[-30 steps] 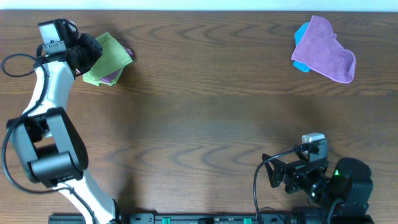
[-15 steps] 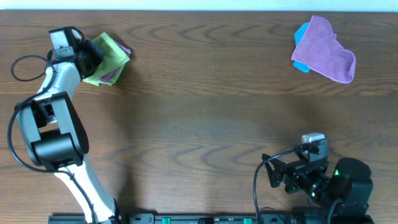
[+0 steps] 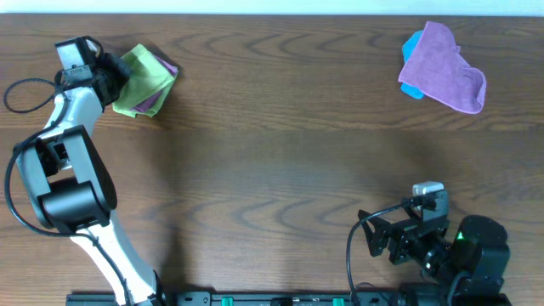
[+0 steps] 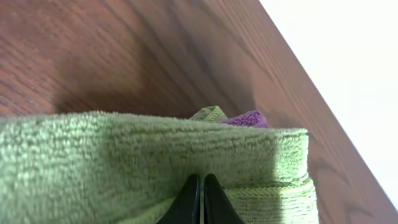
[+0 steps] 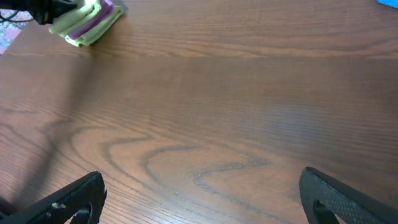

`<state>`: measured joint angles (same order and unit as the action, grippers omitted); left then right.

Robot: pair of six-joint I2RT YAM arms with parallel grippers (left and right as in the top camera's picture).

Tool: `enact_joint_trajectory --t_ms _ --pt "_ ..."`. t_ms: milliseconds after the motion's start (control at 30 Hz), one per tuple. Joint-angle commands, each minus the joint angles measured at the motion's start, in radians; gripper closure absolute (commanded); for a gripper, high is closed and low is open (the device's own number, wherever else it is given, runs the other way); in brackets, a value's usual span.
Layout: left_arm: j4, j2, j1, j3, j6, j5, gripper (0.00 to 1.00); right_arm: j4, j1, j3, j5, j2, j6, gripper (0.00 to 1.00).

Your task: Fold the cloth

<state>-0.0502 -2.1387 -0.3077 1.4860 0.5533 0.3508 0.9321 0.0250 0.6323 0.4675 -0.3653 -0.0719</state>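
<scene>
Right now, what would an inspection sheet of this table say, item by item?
Surface: brown wooden table, no spills seen.
Job's things: green cloth bunched at the far left, purple fabric peeking from under it.
Clutter: purple cloth lying over a blue cloth, far right.
Pincers: left pincer shut on the green cloth's edge; right pincer wide open, holding nothing.
Cables: black cable looping beside the left arm; another cable by the right arm.
Surroundings: pale strip beyond the table's far edge.
</scene>
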Motion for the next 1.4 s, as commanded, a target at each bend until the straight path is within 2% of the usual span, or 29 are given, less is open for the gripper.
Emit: enact_joint_trajectory --t_ms 0,267,467,567,633,700,767,800,833,1033,1267,1367 --pt "0.003 0.016 -0.002 0.024 0.002 0.065 0.95 0.003 0.009 -0.003 0.003 0.003 -0.009 0.01" --pt "-0.044 0.124 -0.002 0.024 -0.036 0.169 0.95 0.003 0.009 -0.003 0.003 0.003 -0.009 0.01" --pt "-0.189 0.258 0.002 0.024 -0.14 0.193 0.95 0.003 0.009 -0.003 0.003 0.003 -0.009 0.01" --pt "-0.276 0.328 0.002 0.024 -0.196 0.193 0.89 0.003 0.009 -0.003 0.003 0.003 -0.009 0.01" --pt "-0.331 0.37 0.002 0.024 -0.24 0.192 0.78 0.003 0.009 -0.003 0.003 0.003 -0.009 0.01" --pt "-0.391 0.414 0.002 0.024 -0.286 0.191 0.57 0.003 0.009 -0.003 0.003 0.003 -0.009 0.0" --pt "-0.438 0.447 0.002 0.024 -0.32 0.186 0.31 0.003 0.009 -0.003 0.003 0.003 -0.009 0.01" --pt "-0.462 0.464 0.002 0.024 -0.33 0.182 0.15 0.003 0.009 -0.003 0.003 0.003 -0.009 0.01" --pt "-0.487 0.481 0.002 0.024 -0.343 0.181 0.05 0.003 0.009 -0.003 0.003 0.003 -0.009 0.01" --pt "-0.634 0.55 0.002 0.024 -0.429 0.154 0.05 0.003 0.009 -0.003 0.003 0.003 -0.009 0.01" --pt "-0.811 0.605 0.0 0.024 -0.454 0.068 0.05 0.003 0.009 -0.003 0.003 0.003 -0.009 0.01" --pt "-0.912 0.639 -0.002 0.024 -0.514 0.065 0.04 0.003 0.009 -0.003 0.003 0.003 -0.009 0.01"
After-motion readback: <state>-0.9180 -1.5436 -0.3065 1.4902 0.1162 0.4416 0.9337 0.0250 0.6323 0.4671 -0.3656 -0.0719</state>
